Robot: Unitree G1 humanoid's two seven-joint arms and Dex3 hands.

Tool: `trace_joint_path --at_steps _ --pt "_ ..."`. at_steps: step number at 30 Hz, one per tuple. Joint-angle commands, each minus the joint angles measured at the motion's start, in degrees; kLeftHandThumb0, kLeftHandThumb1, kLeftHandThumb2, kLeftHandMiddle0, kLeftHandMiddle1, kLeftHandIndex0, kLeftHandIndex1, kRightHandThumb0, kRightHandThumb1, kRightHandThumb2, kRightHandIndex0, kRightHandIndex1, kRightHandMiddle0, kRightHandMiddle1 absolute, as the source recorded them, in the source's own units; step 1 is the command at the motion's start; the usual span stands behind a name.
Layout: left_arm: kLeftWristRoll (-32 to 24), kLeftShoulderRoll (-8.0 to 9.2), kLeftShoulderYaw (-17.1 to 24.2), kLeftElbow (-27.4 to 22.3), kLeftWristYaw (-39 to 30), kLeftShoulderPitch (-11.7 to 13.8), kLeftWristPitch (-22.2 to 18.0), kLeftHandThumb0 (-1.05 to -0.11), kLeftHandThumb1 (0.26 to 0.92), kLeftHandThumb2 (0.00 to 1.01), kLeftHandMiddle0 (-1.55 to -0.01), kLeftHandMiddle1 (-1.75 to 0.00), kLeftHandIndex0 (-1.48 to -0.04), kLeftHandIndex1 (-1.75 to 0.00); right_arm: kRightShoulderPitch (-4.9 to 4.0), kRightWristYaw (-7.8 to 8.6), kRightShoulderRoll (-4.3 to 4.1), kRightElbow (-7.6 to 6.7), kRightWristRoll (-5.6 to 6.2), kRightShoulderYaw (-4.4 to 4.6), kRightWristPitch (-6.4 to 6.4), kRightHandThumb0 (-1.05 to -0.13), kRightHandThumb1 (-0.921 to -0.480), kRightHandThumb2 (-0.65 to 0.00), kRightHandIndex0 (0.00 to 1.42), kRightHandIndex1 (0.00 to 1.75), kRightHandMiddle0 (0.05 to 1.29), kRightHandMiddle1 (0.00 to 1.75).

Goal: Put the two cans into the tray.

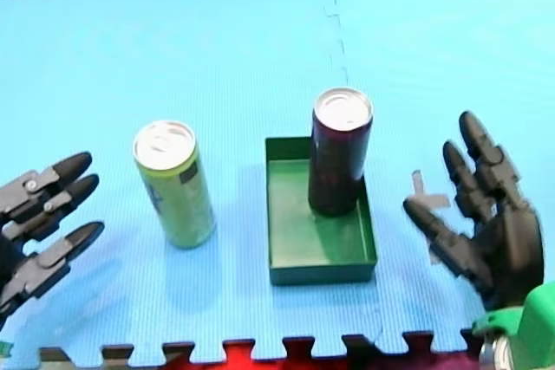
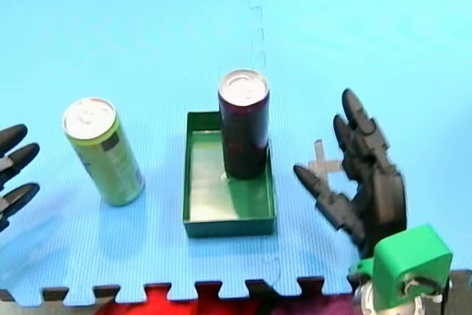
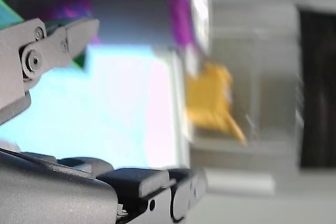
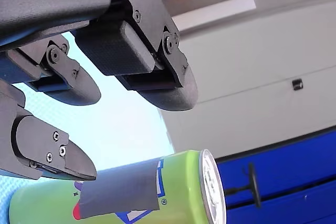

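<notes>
A green tray (image 1: pixel 321 273) lies on the blue mat near the middle. A dark purple can (image 1: pixel 338 153) stands upright inside it, at its far end. A lime-green can (image 1: pixel 173 184) stands upright on the mat, a little to the left of the tray. My left hand (image 1: pixel 82 197) is at the lower left, apart from the green can and holding nothing. My right hand (image 1: pixel 438 166) is right of the tray, also holding nothing. In the second wrist view the green can (image 4: pixel 131 192) lies just beyond dark fingers (image 4: pixel 157 72) that do not touch it.
The blue foam mat (image 1: pixel 217 49) has a puzzle-tooth front edge with red floor below it. A grey tape mark (image 1: pixel 429 192) sits on the mat by my right hand. A green block (image 2: pixel 413 256) is mounted at the right wrist.
</notes>
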Motion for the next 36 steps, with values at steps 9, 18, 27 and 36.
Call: trace_joint_path --at_steps 9,18,27,36 --pt "-0.4 0.31 0.4 1.0 -0.4 -0.6 -0.2 -1.048 0.825 0.00 -0.75 0.00 -0.79 0.00 -1.66 -4.68 -2.15 0.64 -5.60 -1.59 -2.15 -0.686 -0.702 -0.011 0.65 0.04 0.62 0.01" --pt "-0.6 0.04 0.5 1.5 -0.8 -0.8 -0.7 -1.048 0.821 0.00 -0.75 0.00 -0.80 0.00 -2.43 -10.05 -3.98 2.26 -10.21 -1.87 -2.34 -0.742 -0.772 -0.017 0.70 0.03 0.64 0.01" --pt "2.3 -2.49 -1.2 1.0 2.4 -1.0 -1.4 -1.048 0.822 0.00 -0.75 0.00 -0.79 0.00 -3.34 -7.78 -6.21 6.30 -7.68 -2.74 -3.66 -0.730 -0.804 -0.012 0.72 0.02 0.65 0.00" --pt "0.6 -4.11 -1.2 6.9 0.5 -4.9 -2.5 -1.022 0.696 0.00 -0.68 0.00 -0.70 0.00 -4.47 -4.82 -6.13 8.80 -5.35 -3.07 -4.02 -0.717 -0.822 -0.007 0.73 0.01 0.65 0.00"
